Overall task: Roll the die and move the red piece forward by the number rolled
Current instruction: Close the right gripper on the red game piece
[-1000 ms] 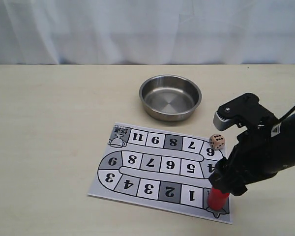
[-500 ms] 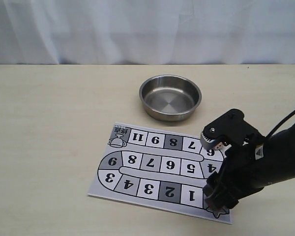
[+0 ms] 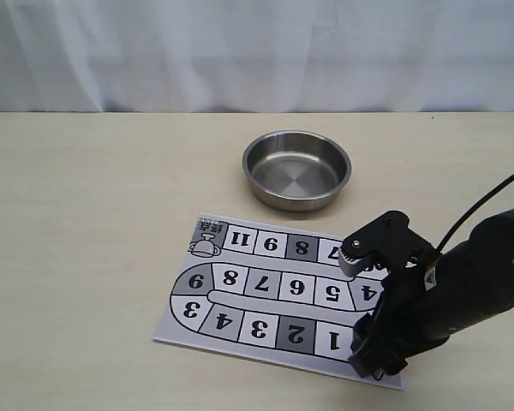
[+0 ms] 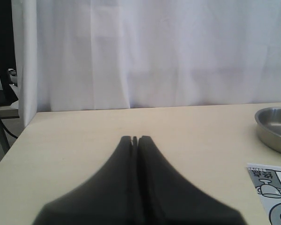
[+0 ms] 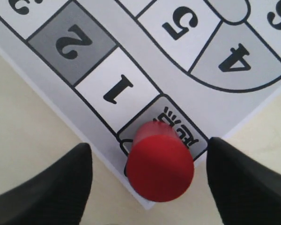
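Down at the 5 o'clock corner of the game board (image 3: 265, 295) the right arm (image 3: 463, 287) is crouched low, its bulk covering that corner in the exterior view. The wrist camera gives the close look: the right gripper (image 5: 147, 152) is spread wide, one dark finger (image 5: 61, 183) on either side of the red piece (image 5: 160, 161), daylight showing on both sides, neither pad touching it. The red piece stands upright on the grey end square, the one with printed characters too covered to read, right next to the white square marked 1. Beyond that comes a grey 2, and in the lane behind, a 5 and a 4 can be read. From the exterior view the board shows more numbers, with an 11 next to a small trophy drawing at its 10 o'clock corner. The steel bowl (image 3: 297, 169) sits at 12 o'clock from the board, clear of the paper, on the pale table (image 3: 86, 257). Over on the other side, the left gripper (image 4: 135, 140) is pinched closed with nothing between its fingers, hanging above bare tabletop with a white curtain (image 4: 154, 51) behind.
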Controlling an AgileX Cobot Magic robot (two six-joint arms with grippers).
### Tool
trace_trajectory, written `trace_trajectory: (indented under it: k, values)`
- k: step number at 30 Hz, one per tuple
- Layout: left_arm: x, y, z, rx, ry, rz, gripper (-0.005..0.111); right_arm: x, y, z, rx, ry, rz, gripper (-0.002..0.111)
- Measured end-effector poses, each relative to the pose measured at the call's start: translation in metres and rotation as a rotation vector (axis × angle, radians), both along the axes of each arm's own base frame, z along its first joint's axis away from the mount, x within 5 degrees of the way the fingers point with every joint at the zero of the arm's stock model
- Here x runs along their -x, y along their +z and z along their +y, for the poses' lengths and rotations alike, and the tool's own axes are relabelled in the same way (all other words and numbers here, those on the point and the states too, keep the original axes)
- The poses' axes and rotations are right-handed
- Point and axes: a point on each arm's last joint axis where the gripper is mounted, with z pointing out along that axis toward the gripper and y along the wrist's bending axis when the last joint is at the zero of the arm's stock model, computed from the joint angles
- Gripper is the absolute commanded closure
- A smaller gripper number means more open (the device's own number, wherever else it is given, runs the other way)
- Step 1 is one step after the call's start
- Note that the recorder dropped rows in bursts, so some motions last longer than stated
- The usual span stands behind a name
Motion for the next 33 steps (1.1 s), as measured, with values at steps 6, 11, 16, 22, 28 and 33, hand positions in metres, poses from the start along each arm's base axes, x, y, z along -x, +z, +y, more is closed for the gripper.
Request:
trace_trajectory:
  k: [6, 11, 16, 22, 28, 33]
  values:
    - [0.0000, 0.0000, 0.0000, 0.000, 0.000, 0.000, 0.107, -0.0009, -0.0046, 0.0004, 0.007, 0.000, 0.013, 0.045]
    - [0.0000, 0.0000, 0.0000, 0.000, 0.000, 0.000, 0.107, -0.0013, -0.0044, 0.0006, 0.005, -0.001, 0.008, 0.057]
    - [0.0000, 0.0000, 0.0000, 0.000, 0.000, 0.000, 0.107, -0.0016, -0.0063, 0.0007, 0.008, -0.001, 0.013, 0.062]
    - [0.0000, 0.0000, 0.0000, 0.000, 0.000, 0.000, 0.107, -0.0020, -0.0078, 0.0009, 0.010, -0.001, 0.017, 0.062]
    - [0.0000, 0.0000, 0.0000, 0.000, 0.000, 0.000, 0.107, -0.0020, -0.0078, 0.0009, 0.009, -0.002, 0.016, 0.062]
    - [0.0000, 0.0000, 0.0000, 0.000, 0.000, 0.000, 0.107, -0.0020, -0.0078, 0.0009, 0.008, -0.007, 0.017, 0.062]
